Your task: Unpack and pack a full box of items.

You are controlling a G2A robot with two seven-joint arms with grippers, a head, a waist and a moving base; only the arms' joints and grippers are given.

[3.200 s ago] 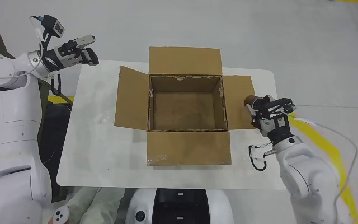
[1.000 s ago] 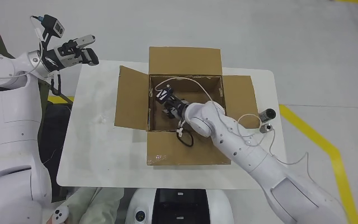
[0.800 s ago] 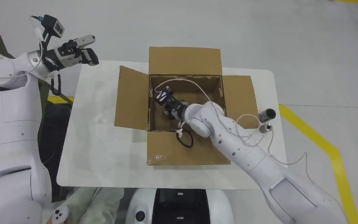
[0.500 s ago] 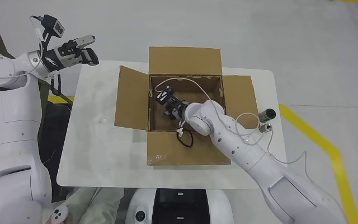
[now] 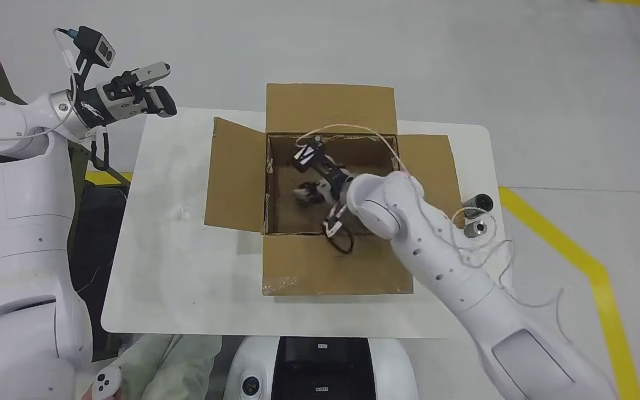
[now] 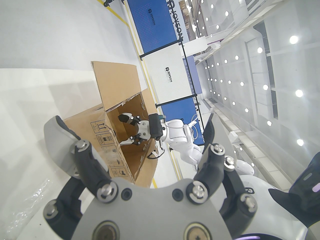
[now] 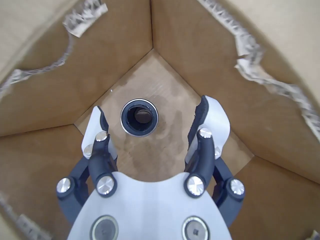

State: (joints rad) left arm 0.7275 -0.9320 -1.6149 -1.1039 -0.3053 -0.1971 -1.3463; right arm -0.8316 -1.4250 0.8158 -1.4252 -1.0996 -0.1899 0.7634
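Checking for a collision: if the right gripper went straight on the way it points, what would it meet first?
Probably the dark round can standing on the floor of the box, just ahead of the open right gripper. Depth is unclear, so it might reach bare floor beside the can instead.

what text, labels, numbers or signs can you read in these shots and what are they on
Side of the box: framed handling pictograms, up arrows among them; no legible words.
The blue panel and the white panel: one brand wordmark each, left unquoted.
Inside the box: no print.
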